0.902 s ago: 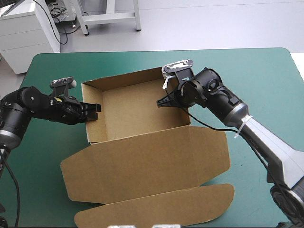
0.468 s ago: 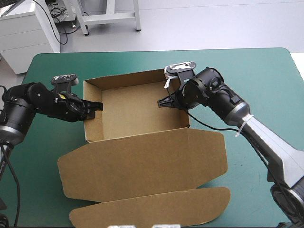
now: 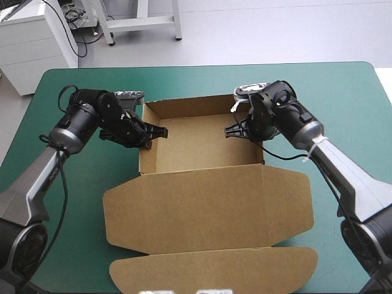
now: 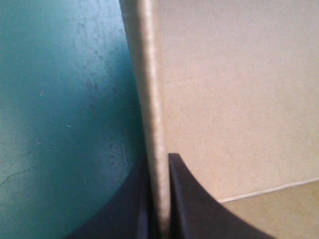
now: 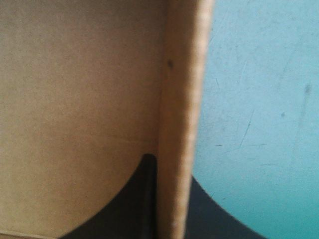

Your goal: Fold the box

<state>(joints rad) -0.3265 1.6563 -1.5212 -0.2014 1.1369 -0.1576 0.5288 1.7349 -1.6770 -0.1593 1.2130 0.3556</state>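
**Both side walls pinched, tray standing open**

The box is held in the air over the middle of the counter as an open tray. Its far wall and both side walls are upright. The lid extends flat toward the near edge, with the rounded tuck flap beyond it.

The left gripper reaches over the left wall. In its wrist view the black fingers are all but closed, one on each face of the board, with the wall's top edge running straight out between them. The right gripper holds the right wall the same way, one finger inside the tray and one outside.

The step in hand looks like carrying the box and lowering it onto the counter. To do it well, I judge that both grips should be light and even so the board is not creased. The two walls should move together, because a pull on one side alone would skew the tray. The tray should end up level, with its floor flat on the cover.

The teal-green cover is smooth and bare, so the box would probably slide rather than catch. There is open space to the left, to the right and behind, but the flap already reaches the near edge.
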